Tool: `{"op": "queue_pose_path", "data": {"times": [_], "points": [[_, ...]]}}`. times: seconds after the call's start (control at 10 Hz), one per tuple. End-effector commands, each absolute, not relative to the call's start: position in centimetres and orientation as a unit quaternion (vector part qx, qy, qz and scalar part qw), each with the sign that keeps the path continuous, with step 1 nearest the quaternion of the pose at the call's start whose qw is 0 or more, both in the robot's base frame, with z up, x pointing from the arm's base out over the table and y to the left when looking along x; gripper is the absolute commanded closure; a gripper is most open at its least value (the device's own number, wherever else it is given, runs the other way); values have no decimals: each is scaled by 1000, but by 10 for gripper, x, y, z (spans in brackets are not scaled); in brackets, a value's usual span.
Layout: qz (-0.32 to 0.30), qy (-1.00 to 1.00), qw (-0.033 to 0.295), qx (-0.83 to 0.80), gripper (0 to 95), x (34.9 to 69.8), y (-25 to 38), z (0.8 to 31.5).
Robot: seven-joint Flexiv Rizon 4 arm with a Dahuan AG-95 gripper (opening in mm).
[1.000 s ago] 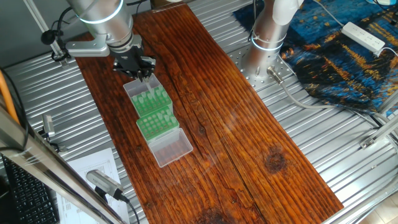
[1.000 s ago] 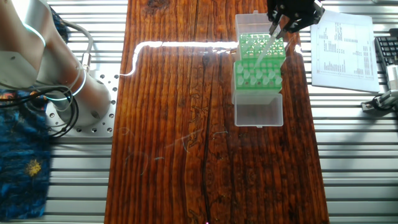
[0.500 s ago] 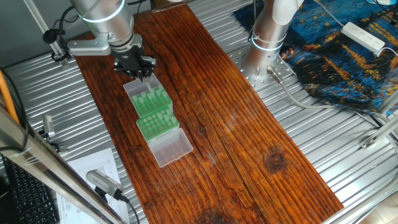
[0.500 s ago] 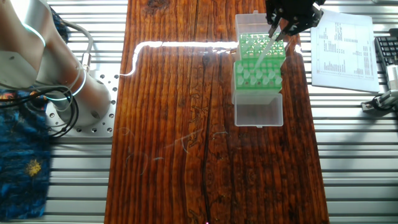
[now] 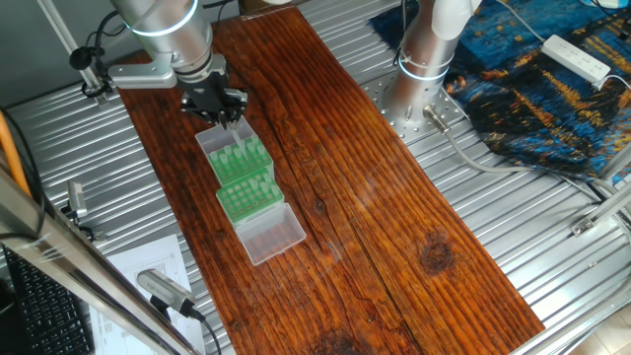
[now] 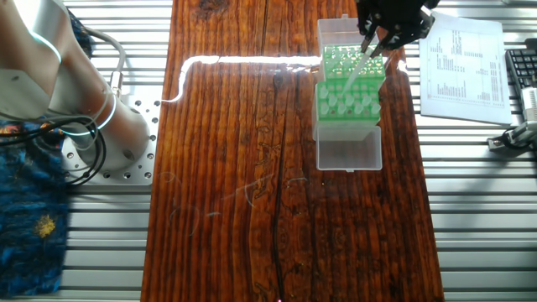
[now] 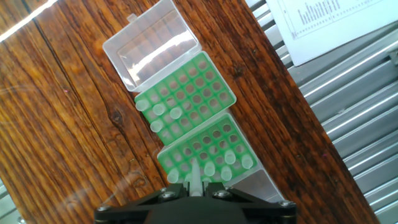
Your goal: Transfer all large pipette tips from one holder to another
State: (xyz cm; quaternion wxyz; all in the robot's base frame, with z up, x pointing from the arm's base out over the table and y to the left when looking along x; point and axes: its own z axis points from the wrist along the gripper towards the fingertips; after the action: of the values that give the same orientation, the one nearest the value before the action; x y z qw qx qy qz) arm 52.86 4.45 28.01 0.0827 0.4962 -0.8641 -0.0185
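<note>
1. One pale-green pipette tip (image 7: 194, 177) is pinched between the closed fingers of the black gripper (image 6: 375, 42), hanging above the two racks.
2. Two green racks sit end to end, touching, on the wooden board (image 5: 394, 217).
3. Rack under the gripper (image 7: 208, 151) holds most large pipette tips (image 7: 219, 163); the farther rack (image 7: 186, 96) holds about five along its left side.
4. Clear hinged lids (image 7: 152, 40) lie open at the racks' outer ends.
5. Printed paper sheet (image 6: 460, 67) lies right of the board.
</note>
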Motion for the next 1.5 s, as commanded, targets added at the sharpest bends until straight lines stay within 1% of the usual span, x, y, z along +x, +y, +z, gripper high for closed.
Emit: {"op": "queue_pose_path", "data": {"times": [0.1, 0.7, 0.8, 1.5], "points": [[-19, -864, 83, 496, 950, 529, 44, 280], [-26, -855, 82, 511, 950, 533, 45, 271], [-26, -853, 82, 514, 760, 533, 44, 269], [-34, -856, 80, 509, 760, 538, 50, 263]]}}
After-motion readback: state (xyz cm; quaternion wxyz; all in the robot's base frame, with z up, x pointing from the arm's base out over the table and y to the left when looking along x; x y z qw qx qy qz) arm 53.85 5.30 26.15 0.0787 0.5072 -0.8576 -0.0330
